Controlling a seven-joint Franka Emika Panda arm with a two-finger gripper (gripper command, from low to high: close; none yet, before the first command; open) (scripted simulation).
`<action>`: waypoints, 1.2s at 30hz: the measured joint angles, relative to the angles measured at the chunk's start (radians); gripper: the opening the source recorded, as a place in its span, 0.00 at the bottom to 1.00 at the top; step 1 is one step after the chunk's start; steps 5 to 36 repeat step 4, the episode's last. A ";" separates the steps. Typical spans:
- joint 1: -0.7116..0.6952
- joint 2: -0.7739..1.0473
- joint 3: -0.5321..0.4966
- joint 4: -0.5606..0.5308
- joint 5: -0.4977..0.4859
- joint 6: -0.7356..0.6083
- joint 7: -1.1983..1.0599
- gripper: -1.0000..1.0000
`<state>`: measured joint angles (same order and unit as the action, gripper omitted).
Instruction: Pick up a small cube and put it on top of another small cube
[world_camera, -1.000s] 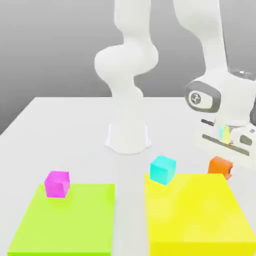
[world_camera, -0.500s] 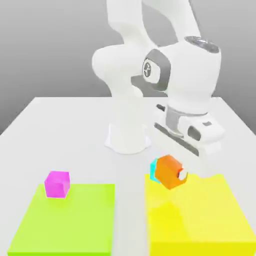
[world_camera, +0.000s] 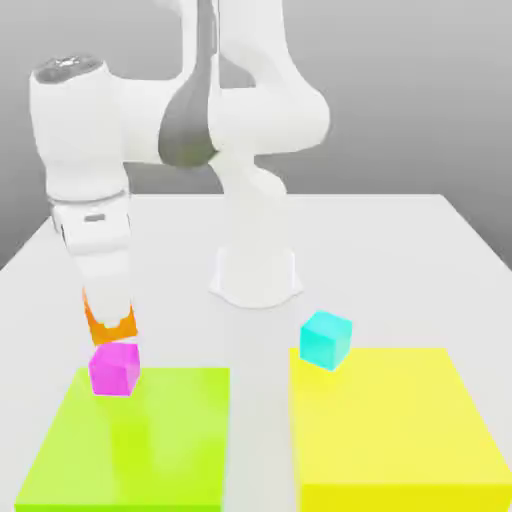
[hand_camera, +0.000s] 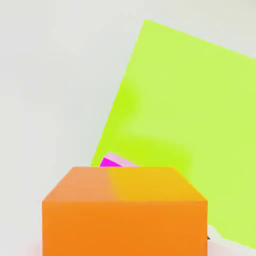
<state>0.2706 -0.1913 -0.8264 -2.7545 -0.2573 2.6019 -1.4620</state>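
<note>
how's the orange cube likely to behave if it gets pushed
The orange cube looks rigid, its edges straight in the jaws' grip, so it probably won't squash. With flat faces, it would likely slide rather than roll. Its smooth-looking sides might be slightly slippery.

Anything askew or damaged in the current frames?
No visible damage. Orange cube sits tilted in the gripper in the exterior view, above the magenta cube; likely just wrist angle.

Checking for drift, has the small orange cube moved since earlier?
Yes, the small orange cube went from beside the yellow block to above the magenta cube.
</note>
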 joint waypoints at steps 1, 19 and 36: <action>0.011 0.035 -0.010 -0.006 0.026 0.037 -0.020 0.00; 0.017 0.054 -0.017 -0.009 0.041 0.057 -0.031 1.00; 0.017 0.054 -0.017 -0.009 0.041 0.057 -0.031 1.00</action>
